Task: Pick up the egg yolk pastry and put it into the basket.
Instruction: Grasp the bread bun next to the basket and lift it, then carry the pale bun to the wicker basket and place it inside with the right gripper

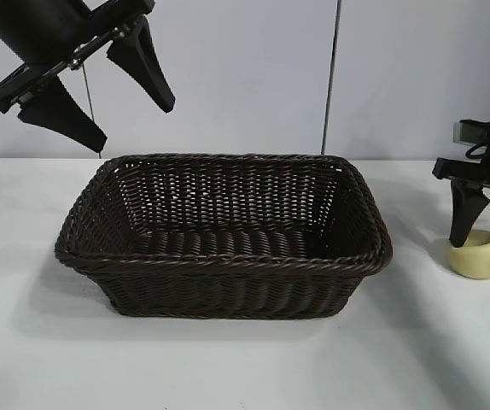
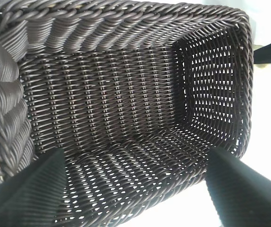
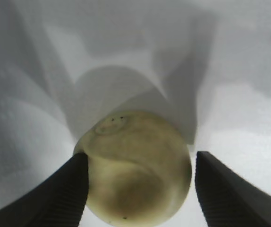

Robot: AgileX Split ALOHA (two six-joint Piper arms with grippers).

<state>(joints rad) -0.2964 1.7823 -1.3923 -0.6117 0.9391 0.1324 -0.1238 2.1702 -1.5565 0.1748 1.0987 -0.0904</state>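
The egg yolk pastry (image 1: pixel 477 256), a pale yellow puck with a dimple on top, rests on the white table to the right of the basket (image 1: pixel 228 260). My right gripper (image 1: pixel 486 248) is lowered over it, open, a finger on each side. In the right wrist view the pastry (image 3: pixel 135 170) fills the space between the fingers (image 3: pixel 64 194); one finger touches its side and a narrow gap shows at the other. My left gripper (image 1: pixel 134 126) hangs open high above the basket's left end, holding nothing. The left wrist view looks down into the dark woven basket (image 2: pixel 126 19), which has nothing in it.
The basket sits mid-table, wide and dark brown, with flared sides. White tabletop (image 1: pixel 245 367) stretches in front of it and on both sides. A pale wall with a vertical seam (image 1: pixel 330 77) stands behind.
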